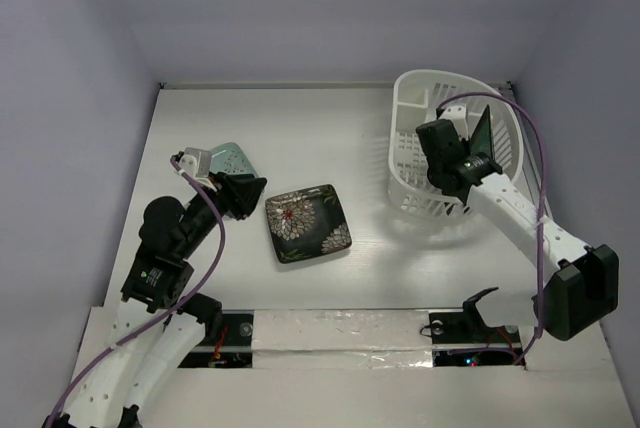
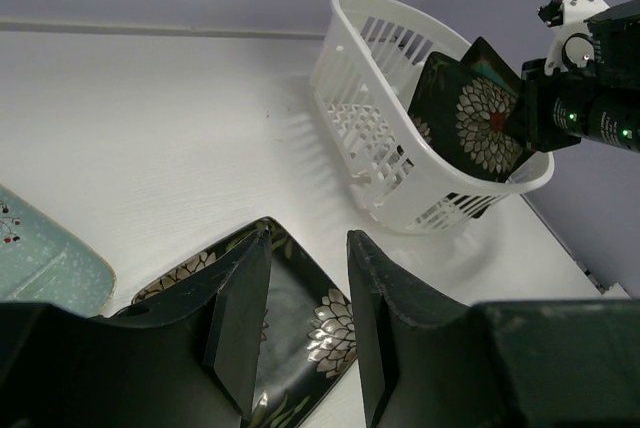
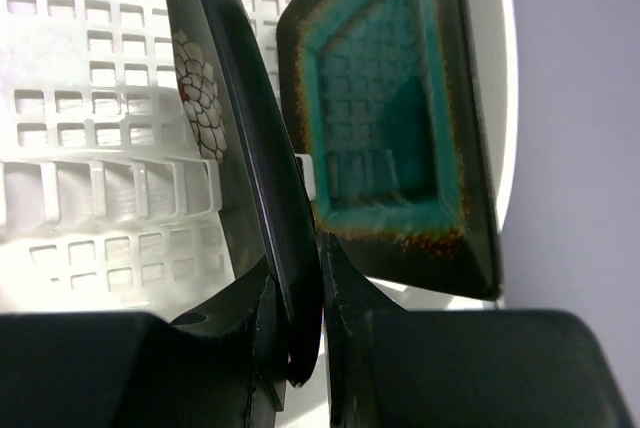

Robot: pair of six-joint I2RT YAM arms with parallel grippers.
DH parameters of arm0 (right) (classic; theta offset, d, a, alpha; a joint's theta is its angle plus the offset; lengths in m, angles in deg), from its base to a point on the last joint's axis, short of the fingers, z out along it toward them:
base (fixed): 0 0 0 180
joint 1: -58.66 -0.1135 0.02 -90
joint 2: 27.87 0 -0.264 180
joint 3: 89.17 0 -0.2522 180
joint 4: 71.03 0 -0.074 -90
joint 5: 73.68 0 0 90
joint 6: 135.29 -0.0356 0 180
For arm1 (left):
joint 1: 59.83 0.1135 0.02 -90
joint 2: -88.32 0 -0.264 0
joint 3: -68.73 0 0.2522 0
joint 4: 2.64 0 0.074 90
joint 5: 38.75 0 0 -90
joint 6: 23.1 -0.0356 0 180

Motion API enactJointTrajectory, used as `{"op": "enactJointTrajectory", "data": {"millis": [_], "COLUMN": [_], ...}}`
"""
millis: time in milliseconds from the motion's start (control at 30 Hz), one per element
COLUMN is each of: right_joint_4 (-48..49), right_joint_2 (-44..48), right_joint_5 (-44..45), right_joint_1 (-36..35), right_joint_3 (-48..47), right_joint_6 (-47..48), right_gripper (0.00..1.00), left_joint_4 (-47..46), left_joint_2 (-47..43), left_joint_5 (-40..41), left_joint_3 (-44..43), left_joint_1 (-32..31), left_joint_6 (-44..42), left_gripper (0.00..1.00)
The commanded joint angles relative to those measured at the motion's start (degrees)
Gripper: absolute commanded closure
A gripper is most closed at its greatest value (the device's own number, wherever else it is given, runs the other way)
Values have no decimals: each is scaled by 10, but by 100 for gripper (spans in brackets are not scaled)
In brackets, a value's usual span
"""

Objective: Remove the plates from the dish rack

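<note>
White tabletop [image 1: 300,118]: my right gripper [image 3: 298,283] pinches a flowered plate [image 3: 205,88] inside the dish rack [image 1: 412,93]; a skewed lift could knock the neighbouring teal plate [image 3: 390,108]. My left gripper [image 2: 308,288] hangs open.

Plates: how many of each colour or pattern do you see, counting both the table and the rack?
Pale mint plate: 1
Dark flowered plates: 2
Teal-centred plate: 1
Total: 4
</note>
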Motion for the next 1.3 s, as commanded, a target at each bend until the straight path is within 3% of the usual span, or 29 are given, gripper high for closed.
{"op": "enactJointTrajectory", "data": {"millis": [0,467,600,700,833,900,1133,1267], "right_joint_4": [29,17,29,73,230,291,515,615], "right_joint_2": [15,131,189,232,266,250,140,96], "right_joint_5": [63,82,-19,-141,-356,-398,-405,-323], "right_joint_1": [-17,-17,-23,-36,-54,-82,-197,-255], "right_joint_3": [-73,-170,-172,-144,-48,4,92,147], "right_joint_6": [28,-1,-36,-74,-161,-211,-349,-435], "right_gripper": [100,100,100,100,100,100,100,100], "left_joint_4": [-23,-24,-25,-26,-26,-25,-15,-11], "left_joint_2": [-7,-1,0,1,4,4,-6,-9], "left_joint_5": [-5,-4,-4,-3,-4,-1,23,31], "left_joint_3": [-21,-21,-21,-21,-21,-21,-25,-25], "left_joint_1": [-3,-3,-3,-3,2,7,12,12], "left_joint_6": [-3,-3,-2,-3,-3,-3,-2,-1], "left_gripper": [66,66,66,66,66,66,66,66]}}
